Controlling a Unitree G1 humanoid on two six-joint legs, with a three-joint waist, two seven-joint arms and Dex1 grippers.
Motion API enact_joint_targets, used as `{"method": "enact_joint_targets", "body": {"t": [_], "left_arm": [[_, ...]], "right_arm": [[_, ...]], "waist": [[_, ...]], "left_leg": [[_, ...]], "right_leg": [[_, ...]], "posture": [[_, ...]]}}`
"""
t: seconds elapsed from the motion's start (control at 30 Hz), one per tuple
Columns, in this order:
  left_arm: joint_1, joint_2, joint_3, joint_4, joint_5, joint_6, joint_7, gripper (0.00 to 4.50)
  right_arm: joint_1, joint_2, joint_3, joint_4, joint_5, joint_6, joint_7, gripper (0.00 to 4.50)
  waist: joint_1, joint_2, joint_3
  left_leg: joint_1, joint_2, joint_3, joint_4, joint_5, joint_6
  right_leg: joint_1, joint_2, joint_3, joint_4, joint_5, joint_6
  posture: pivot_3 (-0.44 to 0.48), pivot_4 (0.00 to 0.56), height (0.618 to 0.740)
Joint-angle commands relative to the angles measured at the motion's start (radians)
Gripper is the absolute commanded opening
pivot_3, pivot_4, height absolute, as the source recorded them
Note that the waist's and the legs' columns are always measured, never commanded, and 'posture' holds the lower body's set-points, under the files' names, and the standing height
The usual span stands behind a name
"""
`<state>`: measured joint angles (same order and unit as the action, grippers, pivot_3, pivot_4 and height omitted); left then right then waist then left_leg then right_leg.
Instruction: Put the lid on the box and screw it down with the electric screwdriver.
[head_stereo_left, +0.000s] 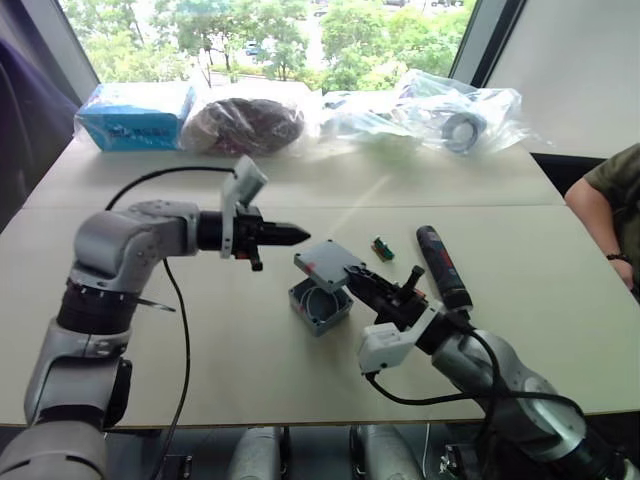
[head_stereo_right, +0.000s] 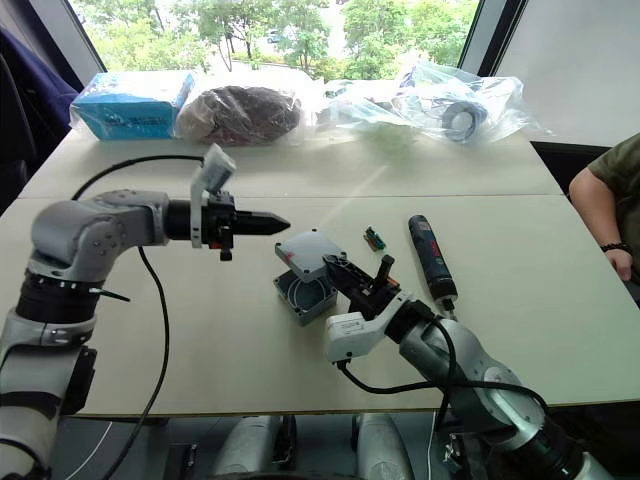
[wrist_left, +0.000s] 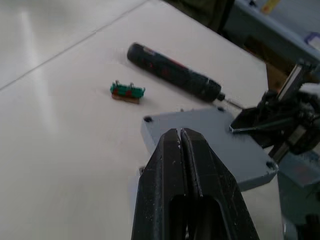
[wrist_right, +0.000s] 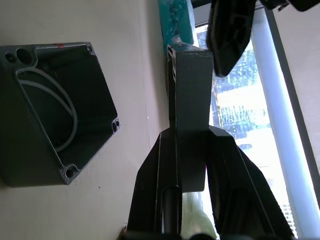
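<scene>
Now your right gripper (wrist_right: 192, 135) pinches lid (head_stereo_left: 328, 264) above open box (head_stereo_left: 319, 306) — left gripper (head_stereo_left: 300, 233) pressed together, holds nothing.

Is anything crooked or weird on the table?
Yes. The lid hangs tilted in the right gripper, above the open box, not flat on it. The electric screwdriver just lies on the table.

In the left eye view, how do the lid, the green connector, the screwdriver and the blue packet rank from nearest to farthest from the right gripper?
1. The lid, held in the right gripper above the box.
2. The green connector, just beyond on the table.
3. The screwdriver, lying to the robot's right; close to the connector's rank.
4. The blue packet, far left corner.
</scene>
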<state>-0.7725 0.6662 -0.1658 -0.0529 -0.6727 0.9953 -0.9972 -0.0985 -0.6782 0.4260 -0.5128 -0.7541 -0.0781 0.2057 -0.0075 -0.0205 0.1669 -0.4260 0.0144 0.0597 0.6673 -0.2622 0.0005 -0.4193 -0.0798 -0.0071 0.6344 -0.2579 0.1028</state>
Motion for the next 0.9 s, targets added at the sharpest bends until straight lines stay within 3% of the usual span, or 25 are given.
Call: {"method": "enact_joint_targets", "body": {"t": [0.03, 0.37, 0.9], "left_arm": [[-0.023, 0.000, -0.041, 0.000, 0.050, -0.066, -0.057, 0.05], [-0.039, -0.031, -0.123, 0.122, 0.185, -0.181, -0.132, 0.05], [0.008, -0.047, -0.166, 0.109, 0.282, -0.228, -0.178, 0.05]], "right_arm": [[0.017, 0.027, -0.005, -0.004, -0.065, -0.040, -0.009, 0.17], [0.047, 0.037, -0.020, 0.057, -0.126, -0.139, 0.006, 0.17], [0.070, 0.074, -0.040, 0.092, -0.182, -0.149, 0.049, 0.17]], "waist": [[0.001, 0.000, 0.000], [-0.003, 0.000, 0.000], [-0.002, 0.000, 0.000]], "left_leg": [[0.000, 0.000, 0.000, 0.000, 0.000, 0.000], [0.000, -0.001, 0.000, 0.000, -0.001, 0.003], [0.001, -0.001, -0.001, 0.001, -0.002, 0.004]], "right_leg": [[0.000, -0.001, 0.000, 0.000, 0.000, 0.000], [0.000, 0.000, 0.000, 0.000, 0.000, 0.000], [0.002, 0.000, 0.000, 0.001, 0.000, 0.000]], "posture": [[0.000, 0.150, 0.740], [0.000, 0.150, 0.740], [0.000, 0.150, 0.740]]}}
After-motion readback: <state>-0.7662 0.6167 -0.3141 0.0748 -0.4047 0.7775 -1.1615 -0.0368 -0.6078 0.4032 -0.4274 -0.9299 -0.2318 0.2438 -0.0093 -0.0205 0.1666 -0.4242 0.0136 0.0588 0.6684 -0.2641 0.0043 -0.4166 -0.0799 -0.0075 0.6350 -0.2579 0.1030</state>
